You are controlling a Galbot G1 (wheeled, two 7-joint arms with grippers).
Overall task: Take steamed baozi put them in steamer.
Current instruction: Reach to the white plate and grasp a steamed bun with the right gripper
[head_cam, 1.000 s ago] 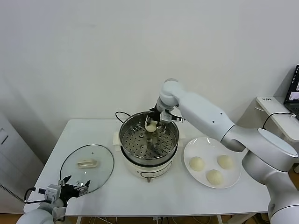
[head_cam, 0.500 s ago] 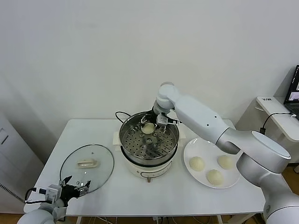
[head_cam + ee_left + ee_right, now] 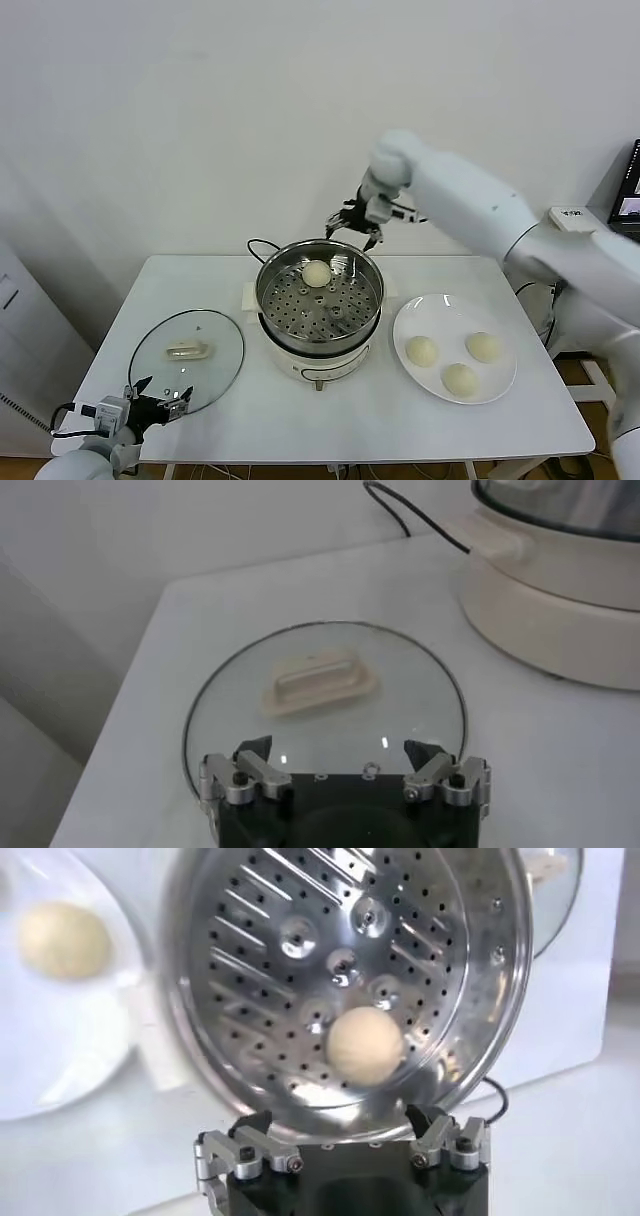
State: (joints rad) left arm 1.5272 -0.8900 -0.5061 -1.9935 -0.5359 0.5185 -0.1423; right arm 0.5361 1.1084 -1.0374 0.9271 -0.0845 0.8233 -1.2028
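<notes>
Head view shows one bun (image 3: 317, 273), round, smooth and pale cream, lying on the holed steel floor of the steamer (image 3: 320, 300), near the back wall of the basket. The steamer is a shiny round basket on a cream-white base, and it stands in the middle of the white surface (image 3: 230, 400). Three more buns of the same look lie on the white plate (image 3: 410, 325) to the right of the steamer: one (image 3: 421, 350) toward the steamer, one (image 3: 484, 346) on the far right, one (image 3: 459, 379) nearest to the front edge.

Half a second ago the right claw was down inside the basket with this bun between its fingers. Now the bun lies free on the floor and the right claw (image 3: 354, 218) is lifted out, above and behind the back rim, with its fingers spread and nothing in them. In the right wrist view the bun (image 3: 366, 1045) is seen well below the spread claw (image 3: 342, 1146), apart from it.

The left claw (image 3: 160, 400) rests low at the front left of the surface, fingers spread, just at the near edge of the glass lid (image 3: 190, 358) that lies flat to the left of the steamer.
</notes>
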